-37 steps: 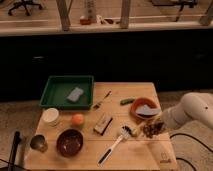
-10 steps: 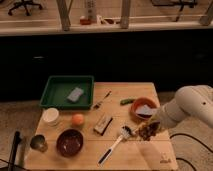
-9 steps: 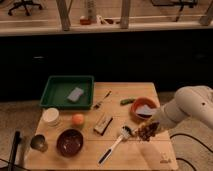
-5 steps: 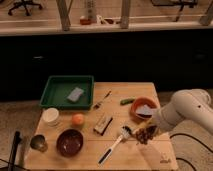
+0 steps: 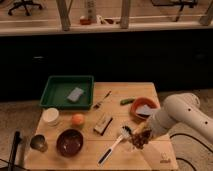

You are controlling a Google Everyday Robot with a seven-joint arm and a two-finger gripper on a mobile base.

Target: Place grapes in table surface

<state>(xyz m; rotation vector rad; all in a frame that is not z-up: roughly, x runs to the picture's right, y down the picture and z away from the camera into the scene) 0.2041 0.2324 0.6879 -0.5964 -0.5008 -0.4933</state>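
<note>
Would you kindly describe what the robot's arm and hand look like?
The arm is off-white, built of thick, rounded, smooth-shelled segments with small dark dots visible. It narrows to a small off-white hand over the near right part of the table surface; its details cannot be made out.

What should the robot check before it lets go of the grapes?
1. Tool gripping the grapes: ok, it is shut on them near the table's front right part.
2. Grapes above the table, not past its edge: ok.
3. Grapes already down on the wood: cannot tell.
4. Room beside the brush: cannot tell, its bristle end lies right next to them.
5. Orange bowl out of the way: ok, it sits farther back.
</note>
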